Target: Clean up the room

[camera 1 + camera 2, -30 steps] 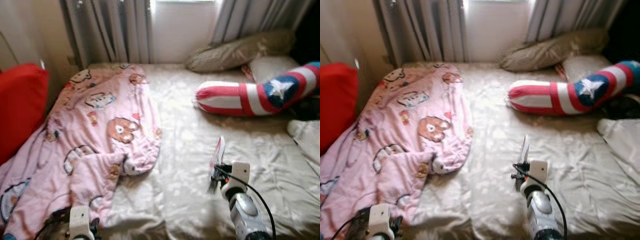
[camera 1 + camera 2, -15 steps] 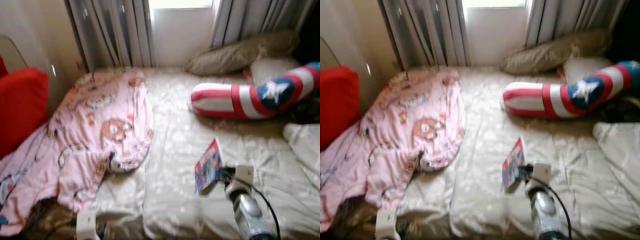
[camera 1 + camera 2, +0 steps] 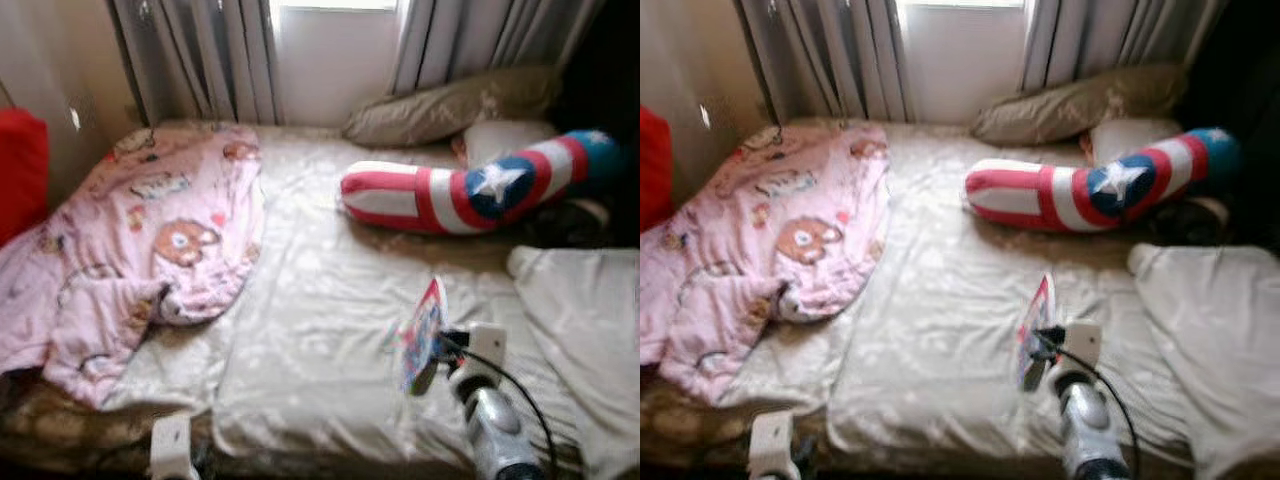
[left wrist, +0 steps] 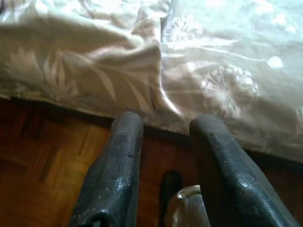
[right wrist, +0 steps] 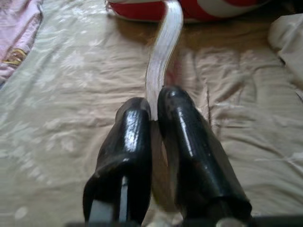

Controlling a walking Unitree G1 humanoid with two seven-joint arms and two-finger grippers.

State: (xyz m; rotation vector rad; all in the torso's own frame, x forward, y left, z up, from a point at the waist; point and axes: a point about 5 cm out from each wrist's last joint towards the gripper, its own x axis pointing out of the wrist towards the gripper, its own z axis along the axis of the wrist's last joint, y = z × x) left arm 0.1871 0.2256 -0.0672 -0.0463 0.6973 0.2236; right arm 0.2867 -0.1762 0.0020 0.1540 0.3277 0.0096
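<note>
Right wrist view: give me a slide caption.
Right gripper shut on a thin booklet above the bed sheet.

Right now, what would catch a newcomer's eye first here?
Probably the red, white and blue star pillow lying across the far side of the bed. Next, the pink cartoon blanket heaped on the bed's left, and the thin booklet held upright by the right gripper.

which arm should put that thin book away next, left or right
Right. The right tool is already shut on the thin book above the bed. The left tool is open, low by the bed's edge over the floor.
</note>
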